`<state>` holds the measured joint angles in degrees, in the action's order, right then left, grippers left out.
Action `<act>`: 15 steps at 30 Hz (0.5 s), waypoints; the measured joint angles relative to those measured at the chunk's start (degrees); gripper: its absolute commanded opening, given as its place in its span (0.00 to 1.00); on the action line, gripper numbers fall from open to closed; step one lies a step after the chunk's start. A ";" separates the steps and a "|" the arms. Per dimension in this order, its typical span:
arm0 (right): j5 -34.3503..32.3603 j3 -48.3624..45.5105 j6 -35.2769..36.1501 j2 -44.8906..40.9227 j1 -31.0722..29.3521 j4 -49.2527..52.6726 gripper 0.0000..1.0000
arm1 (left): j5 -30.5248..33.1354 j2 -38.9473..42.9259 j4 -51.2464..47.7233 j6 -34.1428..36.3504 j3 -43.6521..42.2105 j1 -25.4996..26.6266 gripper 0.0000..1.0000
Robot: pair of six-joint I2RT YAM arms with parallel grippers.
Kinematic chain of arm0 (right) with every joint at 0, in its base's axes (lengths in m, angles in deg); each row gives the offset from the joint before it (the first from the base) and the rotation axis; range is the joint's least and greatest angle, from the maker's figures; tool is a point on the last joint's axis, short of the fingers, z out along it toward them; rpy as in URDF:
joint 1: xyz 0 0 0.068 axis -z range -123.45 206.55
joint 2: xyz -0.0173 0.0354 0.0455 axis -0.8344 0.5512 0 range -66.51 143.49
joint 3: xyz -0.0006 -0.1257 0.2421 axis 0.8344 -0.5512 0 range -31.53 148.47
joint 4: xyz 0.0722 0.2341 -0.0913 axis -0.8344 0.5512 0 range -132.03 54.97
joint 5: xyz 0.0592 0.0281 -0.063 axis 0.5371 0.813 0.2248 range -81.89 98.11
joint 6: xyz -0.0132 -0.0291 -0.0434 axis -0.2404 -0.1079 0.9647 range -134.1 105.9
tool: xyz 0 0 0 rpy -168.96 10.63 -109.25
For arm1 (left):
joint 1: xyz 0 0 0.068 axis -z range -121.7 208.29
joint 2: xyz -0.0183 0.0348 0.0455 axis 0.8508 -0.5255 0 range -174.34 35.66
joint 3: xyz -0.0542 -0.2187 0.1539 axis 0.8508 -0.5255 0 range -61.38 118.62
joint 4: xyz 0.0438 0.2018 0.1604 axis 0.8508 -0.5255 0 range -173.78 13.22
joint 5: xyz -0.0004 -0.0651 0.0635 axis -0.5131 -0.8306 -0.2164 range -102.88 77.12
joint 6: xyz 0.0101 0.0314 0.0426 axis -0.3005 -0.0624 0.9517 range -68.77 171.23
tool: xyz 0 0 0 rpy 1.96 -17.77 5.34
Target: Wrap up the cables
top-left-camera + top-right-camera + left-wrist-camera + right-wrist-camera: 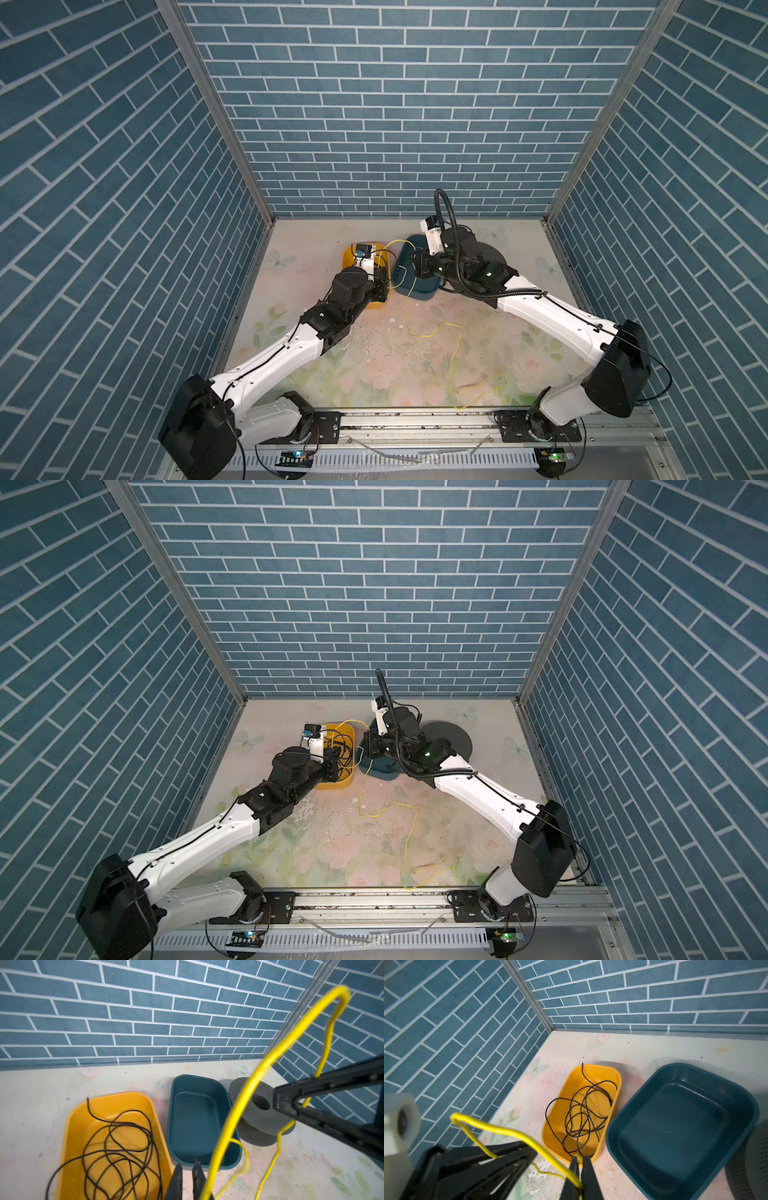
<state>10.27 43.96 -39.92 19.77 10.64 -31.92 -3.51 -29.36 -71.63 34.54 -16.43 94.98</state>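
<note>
Both the left claw (187, 1176) and right claw (579, 1172) pinch the yellow cable (252, 1079), arching a loop between them, apparently to form a coil.

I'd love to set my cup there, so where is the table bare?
Bare: the front of the floral tabletop between the left arm and the thin yellow cable; the back-left corner beside the yellow plastic tray; inside the dark teal tray. Crowded: around the trays and grey perforated spool.

The flowered tabletop (374, 374) carries, near its far edge, a yellow tray (593, 1072), a blue tray (675, 1126) just beside it, and a grey spool (259, 1118). Loose cables (420, 336) lie from its middle to the near edge.
</note>
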 measured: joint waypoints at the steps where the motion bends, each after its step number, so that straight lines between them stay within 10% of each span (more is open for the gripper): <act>1: -0.26 0.00 1.25 -0.33 0.09 0.72 0.00 | 0.52 0.76 -2.27 0.92 1.01 -0.22 0.05; 15: -10.43 7.28 24.96 4.15 -1.60 10.12 0.00 | 6.86 6.29 -33.66 8.55 14.71 -0.74 0.00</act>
<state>-0.16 51.23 -14.96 23.92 9.04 -21.80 3.35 -23.06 -105.29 43.09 -1.72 94.24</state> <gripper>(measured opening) 0.052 0.054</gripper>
